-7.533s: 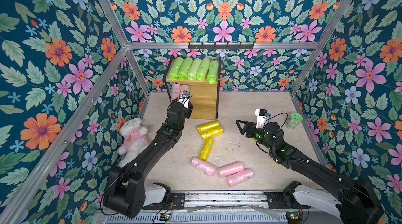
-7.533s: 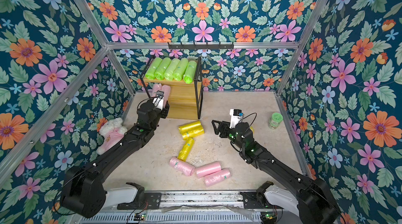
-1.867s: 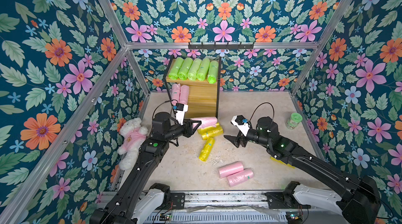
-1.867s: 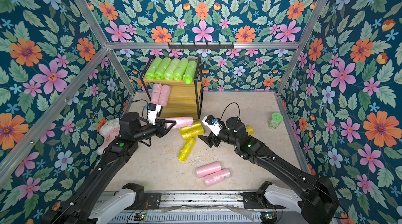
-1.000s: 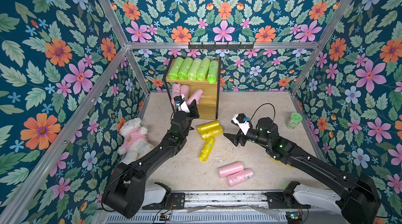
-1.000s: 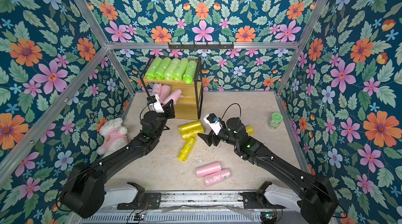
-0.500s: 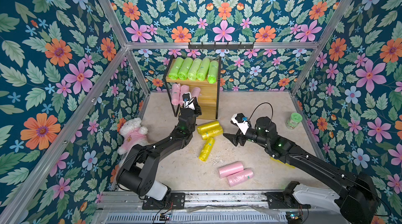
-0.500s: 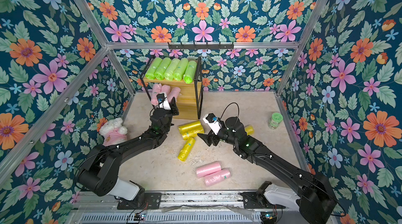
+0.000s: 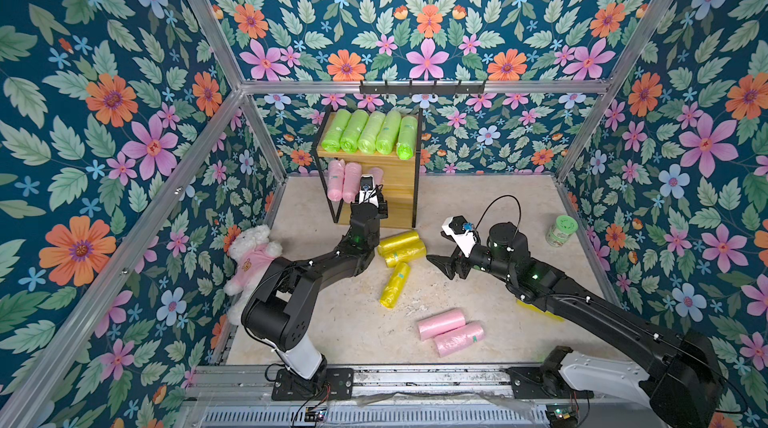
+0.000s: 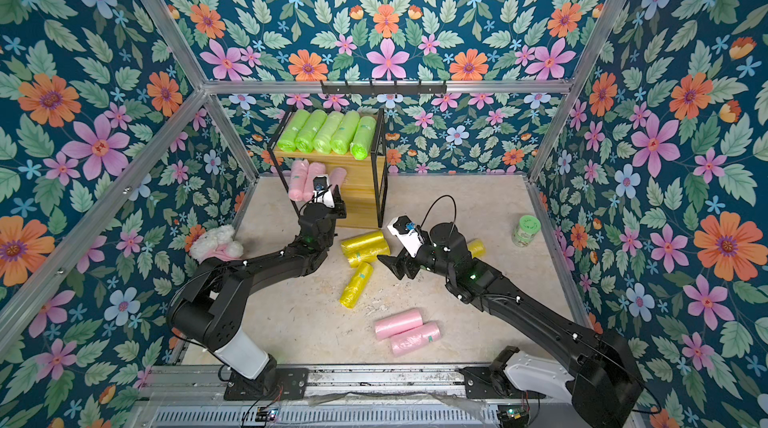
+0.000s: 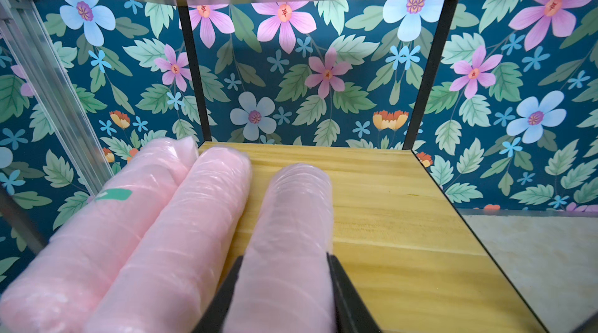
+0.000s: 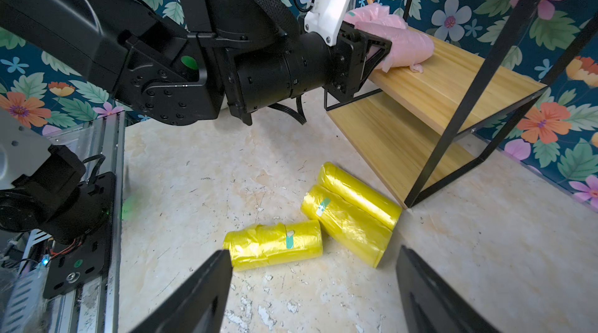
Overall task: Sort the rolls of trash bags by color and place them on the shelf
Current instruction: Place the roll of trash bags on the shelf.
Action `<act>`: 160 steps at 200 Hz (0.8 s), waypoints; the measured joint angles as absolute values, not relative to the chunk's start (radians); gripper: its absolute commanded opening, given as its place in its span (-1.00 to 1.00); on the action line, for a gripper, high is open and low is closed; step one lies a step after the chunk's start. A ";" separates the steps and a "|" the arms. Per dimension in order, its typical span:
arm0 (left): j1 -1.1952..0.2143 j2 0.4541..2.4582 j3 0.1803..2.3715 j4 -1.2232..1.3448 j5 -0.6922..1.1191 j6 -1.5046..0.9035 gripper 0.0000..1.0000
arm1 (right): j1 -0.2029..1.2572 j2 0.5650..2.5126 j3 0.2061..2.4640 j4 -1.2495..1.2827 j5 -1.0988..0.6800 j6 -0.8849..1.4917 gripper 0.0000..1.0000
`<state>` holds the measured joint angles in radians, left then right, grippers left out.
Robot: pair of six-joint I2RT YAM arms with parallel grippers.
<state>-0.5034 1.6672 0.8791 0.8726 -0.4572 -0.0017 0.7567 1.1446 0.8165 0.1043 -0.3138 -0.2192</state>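
**Third pink roll reaches the middle tier**

The crinkly pale pink roll of trash bags (image 11: 291,205), tilted in the air before the rack a second ago, now lies on the middle board of the light wooden, black-framed shelf (image 11: 404,218), just beside two shelved pink rolls (image 11: 168,218). The left gripper (image 11: 281,260) is still pinching its near end (no release yet). The right gripper (image 9: 444,267) hovers, jaws spread, near three yellow rolls (image 9: 401,248). Two floor pink rolls (image 9: 451,331) remain.
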 measured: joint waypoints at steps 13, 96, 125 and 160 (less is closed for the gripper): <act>-0.499 1.686 0.892 0.881 -0.461 0.007 -0.32 | 0.757 1.145 0.817 0.103 -0.314 -0.219 0.68; -0.492 1.705 0.915 0.865 -0.471 0.035 0.12 | 0.757 1.144 0.814 0.099 -0.314 -0.211 0.68; -0.492 1.695 0.915 0.857 -0.463 0.034 0.24 | 0.757 1.145 0.812 0.100 -0.314 -0.207 0.67; -0.492 1.660 0.910 0.826 -0.442 0.023 0.34 | 0.757 1.146 0.812 0.100 -0.314 -0.204 0.67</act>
<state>-0.4915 1.6596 0.9100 0.8265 -0.4423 0.0231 0.7567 1.1461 0.8124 0.0998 -0.3138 -0.2039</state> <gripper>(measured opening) 0.658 0.836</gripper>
